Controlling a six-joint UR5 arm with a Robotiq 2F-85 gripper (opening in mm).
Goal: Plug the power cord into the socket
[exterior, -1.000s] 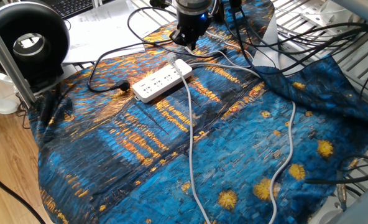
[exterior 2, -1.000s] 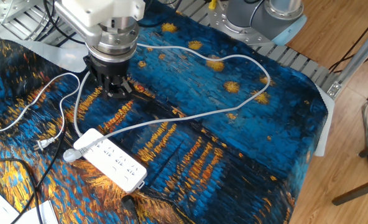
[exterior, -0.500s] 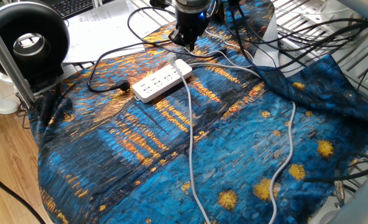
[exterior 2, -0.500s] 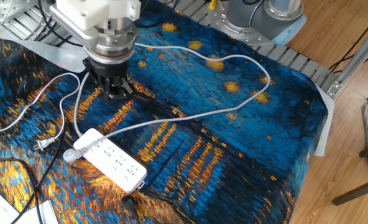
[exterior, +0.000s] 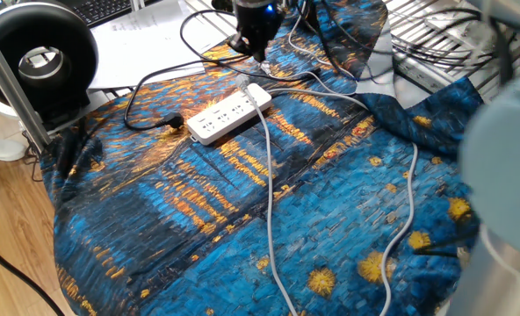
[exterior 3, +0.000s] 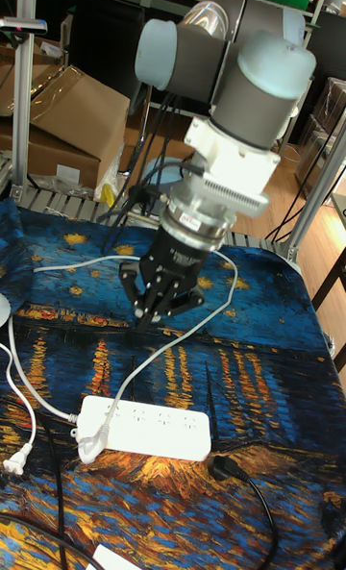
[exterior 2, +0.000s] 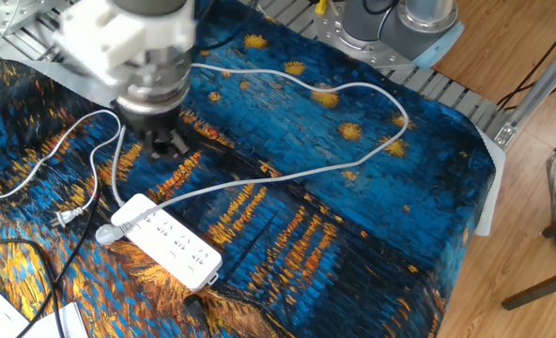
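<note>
Two pale cables to be told apart before any grasp. Left of the socket, well clear of it: a thin white lead ending in a flat two-pin plug; not the task's item, to be left alone.

At the socket's left end, touching it: the round light-grey plug of the power cord. Not possible to tell whether merely lying against the end or partly seated; judged not yet pressed home into an outlet. Cord trailing away from the socket in long loops over the patterned cloth on the counter.

Above and behind the socket, apart from it: the claw, pointing down, blurred in both side views, carrying nothing visible. Its jaws stand nearly together.

Recommended for the step in hand: bring the claw down over the plug body, not the cable; grip across the plug's sides; lift clear of the socket's edge; square the pins to one row of outlet holes; press straight down. Allow for cord slack dragging the plug askew.

Right of the socket, just beside its far end: a black plug on a black cable. Likely obstruction only if the socket shifts under pressure, being unsecured on soft cloth.
</note>
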